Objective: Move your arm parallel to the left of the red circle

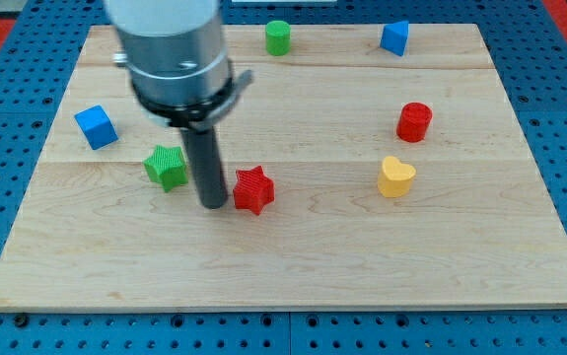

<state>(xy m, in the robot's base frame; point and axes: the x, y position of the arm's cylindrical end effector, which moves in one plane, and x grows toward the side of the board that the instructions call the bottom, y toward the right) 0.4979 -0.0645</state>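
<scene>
The red circle [414, 121], a short red cylinder, stands at the view's right on the wooden board [293, 256]. My tip [213, 204] rests on the board left of centre, between the green star-shaped block [167, 166] on its left and the red star [253, 189] just to its right, close to or touching the red star. The red circle is far to the tip's right and a little higher in the view.
A yellow heart [396, 177] lies below the red circle. A blue cube [96, 126] is at the left. A green cylinder [278, 36] and a blue block [394, 37] sit along the top edge. The arm's body hides the top left of the board.
</scene>
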